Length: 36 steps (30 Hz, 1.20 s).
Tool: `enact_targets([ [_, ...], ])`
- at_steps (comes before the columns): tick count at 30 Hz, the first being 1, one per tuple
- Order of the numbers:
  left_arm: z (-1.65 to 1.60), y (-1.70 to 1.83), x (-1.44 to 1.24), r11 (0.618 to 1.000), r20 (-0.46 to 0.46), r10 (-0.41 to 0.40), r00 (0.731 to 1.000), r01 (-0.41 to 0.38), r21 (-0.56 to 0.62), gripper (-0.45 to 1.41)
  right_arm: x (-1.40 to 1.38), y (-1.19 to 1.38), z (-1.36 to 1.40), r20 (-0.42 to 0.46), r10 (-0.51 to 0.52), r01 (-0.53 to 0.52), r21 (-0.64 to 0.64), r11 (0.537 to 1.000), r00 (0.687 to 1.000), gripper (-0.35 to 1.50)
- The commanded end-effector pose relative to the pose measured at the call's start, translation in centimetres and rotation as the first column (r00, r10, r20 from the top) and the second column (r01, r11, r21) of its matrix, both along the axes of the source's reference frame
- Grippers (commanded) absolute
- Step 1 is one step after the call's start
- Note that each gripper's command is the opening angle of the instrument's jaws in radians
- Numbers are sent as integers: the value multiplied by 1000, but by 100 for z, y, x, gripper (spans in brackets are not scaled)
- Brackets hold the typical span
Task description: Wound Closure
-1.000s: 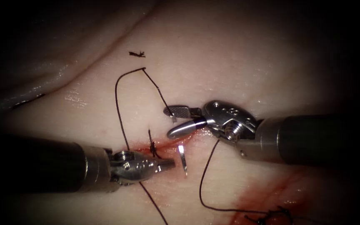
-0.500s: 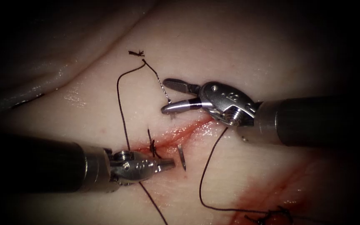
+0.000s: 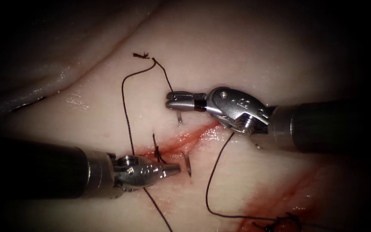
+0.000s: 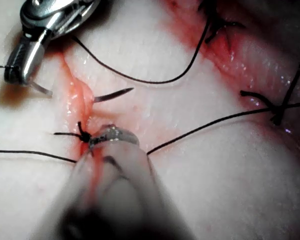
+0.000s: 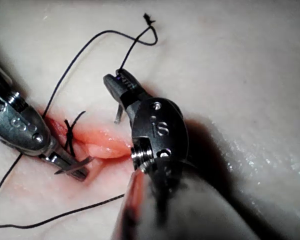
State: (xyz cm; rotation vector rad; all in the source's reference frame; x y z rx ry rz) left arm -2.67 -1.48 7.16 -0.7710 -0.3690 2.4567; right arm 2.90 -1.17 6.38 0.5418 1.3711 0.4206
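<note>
The right hand (image 3: 173, 100) clamps the needle (image 3: 179, 119) at its tail end above the cut (image 3: 185, 139); its tip (image 3: 187, 165) surfaces below, in the tissue (image 3: 237, 51). The left hand (image 3: 174, 169), closed and empty, waits beside it.

Item count: two tools, the left tool (image 3: 170, 169) and the right tool (image 3: 179, 101); one needle (image 3: 187, 165); one thread (image 3: 125, 111); one cut (image 3: 185, 139) in one tissue (image 3: 258, 56); one cut end of thread (image 3: 141, 55); several tied stitches (image 3: 156, 150).
</note>
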Motion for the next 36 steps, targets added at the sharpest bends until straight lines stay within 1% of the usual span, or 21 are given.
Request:
enact_targets([
  [1,5,-5,-5,1000,1,1,1000,-1,3,-45,5,-6,2,10,-4,3,58,998,1000,-35],
  [4,3,-4,-5,1000,2,1,1000,-1,5,-45,2,-9,3,29,-5,2,124,992,1000,-35],
  [6,2,-3,-4,1000,4,3,1000,-3,9,-45,1,-14,4,66,-12,-2,218,976,998,-35],
  [7,2,-3,-4,1000,4,3,1000,-3,9,-45,1,-14,4,66,-12,-2,218,976,998,-35],
  [9,1,-3,-4,1000,5,3,1000,-3,9,-45,1,-21,6,80,-43,18,289,957,996,-35],
  [10,1,-3,-4,1000,5,3,1000,-3,9,-45,1,-24,7,79,-58,30,323,946,995,-35],
  [14,1,-3,-4,1000,5,8,1000,-8,6,-45,0,-41,9,78,-122,69,486,871,990,-35],
  [15,1,-3,-4,1000,5,8,1000,-8,6,-45,0,-43,9,79,-128,71,505,860,989,-35],
  [17,1,-3,-4,1000,5,8,1000,-8,6,-45,1,-42,8,82,-125,65,514,855,989,-35],
  [19,0,-2,-4,1000,4,12,1000,-12,2,-45,1,-36,7,86,-98,40,516,856,991,-35],
  [20,-2,-1,-5,999,4,31,1000,-30,-11,-45,1,-32,6,72,-74,27,514,857,995,-35],
  [21,-3,1,-5,999,3,39,999,-39,-17,-45,0,-26,6,50,-34,4,504,864,998,-18],
  [22,-5,3,-6,998,10,57,998,-56,-40,-45,-1,-21,6,34,-2,-16,498,867,999,17],
  [24,-11,8,-8,992,34,91,995,-88,-92,-45,-3,-12,6,2,68,-61,466,883,998,100],
  [25,-13,10,-9,990,43,98,994,-93,-109,-45,-3,-9,7,-7,93,-79,459,885,996,118],
  [26,-17,12,-11,986,53,111,992,-103,-133,-43,-4,-5,7,-10,112,-95,450,888,994,130],
  [28,-21,13,-16,977,57,142,988,-131,-171,-37,-8,0,8,-1,143,-128,429,894,990,142],
  [29,-23,13,-19,970,54,159,986,-146,-192,-30,-10,1,8,2,148,-135,424,896,989,145],
  [32,-28,12,-27,955,66,200,978,-180,-235,-15,-19,2,8,4,151,-139,413,900,989,143],
  [36,-29,11,-35,928,63,263,963,-235,-288,0,-33,7,5,-3,141,-127,408,904,990,133],
])
